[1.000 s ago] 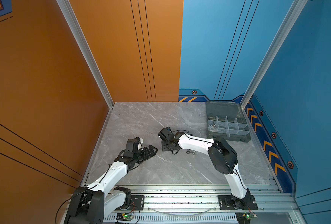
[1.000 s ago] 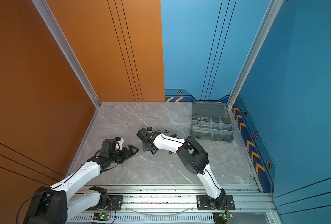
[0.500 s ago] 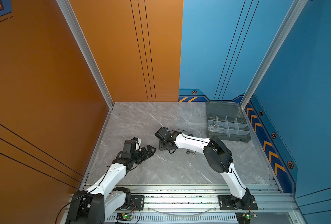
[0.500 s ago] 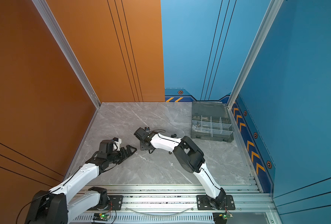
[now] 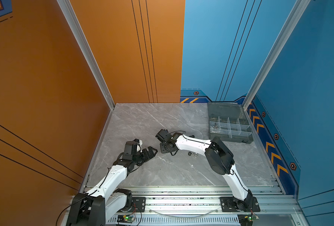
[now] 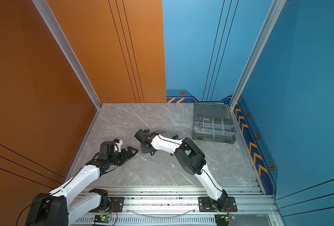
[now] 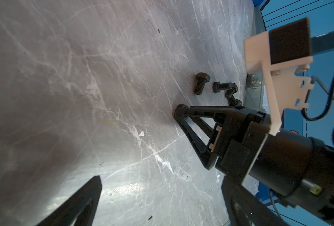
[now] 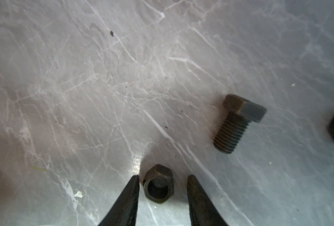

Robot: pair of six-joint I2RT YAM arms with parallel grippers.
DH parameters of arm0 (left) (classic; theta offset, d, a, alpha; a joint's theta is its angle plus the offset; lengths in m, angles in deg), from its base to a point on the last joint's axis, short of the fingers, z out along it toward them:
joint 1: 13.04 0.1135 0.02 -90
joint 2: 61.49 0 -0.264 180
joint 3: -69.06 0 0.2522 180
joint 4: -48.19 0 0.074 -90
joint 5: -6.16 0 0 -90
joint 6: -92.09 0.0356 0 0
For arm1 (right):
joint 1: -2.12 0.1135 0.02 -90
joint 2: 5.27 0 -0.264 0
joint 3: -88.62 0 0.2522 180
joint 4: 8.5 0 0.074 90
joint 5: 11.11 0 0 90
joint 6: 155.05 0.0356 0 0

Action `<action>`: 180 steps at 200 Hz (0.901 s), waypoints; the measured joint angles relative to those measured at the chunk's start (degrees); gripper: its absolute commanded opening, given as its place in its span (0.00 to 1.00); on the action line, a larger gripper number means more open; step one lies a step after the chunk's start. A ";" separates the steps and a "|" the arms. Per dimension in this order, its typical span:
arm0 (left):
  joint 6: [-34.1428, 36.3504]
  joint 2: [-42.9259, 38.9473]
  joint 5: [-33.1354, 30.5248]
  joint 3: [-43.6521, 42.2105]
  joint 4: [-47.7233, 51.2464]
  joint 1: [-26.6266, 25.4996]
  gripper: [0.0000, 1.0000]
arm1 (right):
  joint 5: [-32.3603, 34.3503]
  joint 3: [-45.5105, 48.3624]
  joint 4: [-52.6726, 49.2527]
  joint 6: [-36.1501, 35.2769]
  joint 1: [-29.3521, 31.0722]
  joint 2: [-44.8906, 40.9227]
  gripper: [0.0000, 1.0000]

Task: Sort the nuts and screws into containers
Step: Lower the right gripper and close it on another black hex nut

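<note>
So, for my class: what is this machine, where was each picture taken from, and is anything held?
Two robot arms stand at a grey marble table. Two pictures look down from above; two come from cameras on the arms' wrists. Black bolts lie loose, and a divided organiser box sits at the far right. The right gripper straddles a black nut on the table, not yet gripping. The left gripper is open and empty.

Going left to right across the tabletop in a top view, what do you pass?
left gripper → right gripper → small loose hardware by the right forearm → organiser box
</note>
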 measured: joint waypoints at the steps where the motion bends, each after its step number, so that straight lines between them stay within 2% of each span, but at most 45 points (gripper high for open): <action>1: 0.00 0.00 0.00 0.00 0.00 0.00 0.98 | 0.00 -0.02 -0.04 -0.07 0.00 0.02 0.41; 112: 0.00 -0.02 0.00 0.00 0.02 0.22 0.98 | 0.37 -1.73 -2.49 -5.64 0.07 1.05 0.31; 180: 0.00 -0.02 0.00 0.00 0.66 0.22 0.98 | 0.76 -3.45 -2.91 -6.67 0.07 2.10 0.09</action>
